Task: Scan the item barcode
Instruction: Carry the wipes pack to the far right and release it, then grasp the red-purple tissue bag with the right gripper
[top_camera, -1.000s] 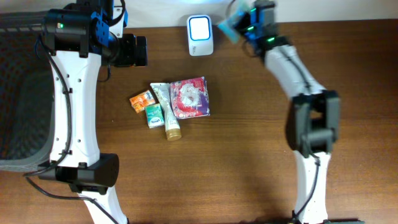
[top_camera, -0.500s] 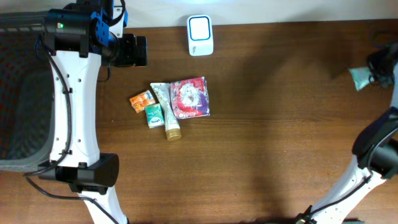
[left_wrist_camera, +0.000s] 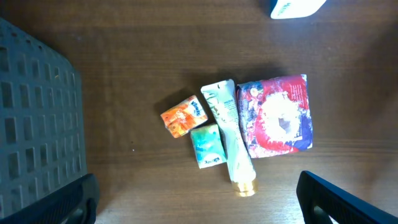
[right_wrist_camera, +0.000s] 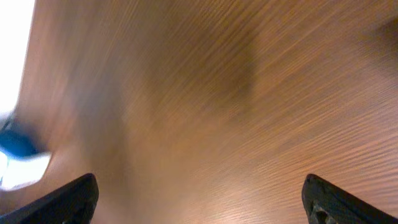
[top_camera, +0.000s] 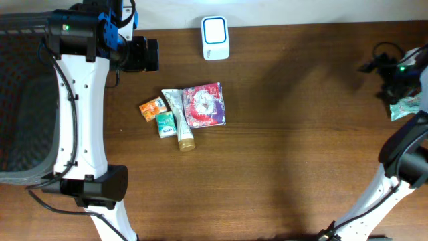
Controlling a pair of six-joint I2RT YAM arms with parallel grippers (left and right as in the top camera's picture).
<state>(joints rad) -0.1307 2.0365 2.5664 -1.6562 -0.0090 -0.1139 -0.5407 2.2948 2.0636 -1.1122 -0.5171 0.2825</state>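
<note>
The left end effector (left_wrist_camera: 194,186) hangs wide open above four small items (left_wrist_camera: 239,134). The right end effector (right_wrist_camera: 199,186) is also wide and empty, with a teal packet (top_camera: 406,107) near it.

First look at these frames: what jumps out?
A cluster mid-table: red-and-white flat packet, pale green tube with gold cap, small orange packet, small green packet. The white box-shaped scanner sits at the far edge. At the right edge, a pale teal packet is by the open right gripper.
</note>
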